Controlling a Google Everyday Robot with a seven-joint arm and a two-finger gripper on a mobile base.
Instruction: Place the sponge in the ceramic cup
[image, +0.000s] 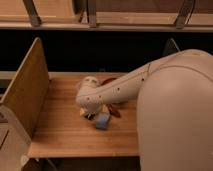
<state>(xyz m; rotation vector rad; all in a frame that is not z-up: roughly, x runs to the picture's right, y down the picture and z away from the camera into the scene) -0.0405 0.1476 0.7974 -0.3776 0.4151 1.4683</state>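
While the gripper sits low at mid-frame under the arm's wrist, its opening and any hold cannot be told. The sponge shows just below-right of it, over the table. It is not in a cup.

Risk: the cup is hidden by the arm, so a blind release could miss it.

Count: one sponge, one reddish dish, no cup seen.

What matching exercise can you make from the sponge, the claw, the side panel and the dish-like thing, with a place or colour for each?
1 sponge
2 claw
3 side panel
4 dish-like thing

A reddish-brown
B upright along the table's left edge
C blue-grey
D under the arm's wrist, just left of the sponge

Pairs: 1-C, 2-D, 3-B, 4-A
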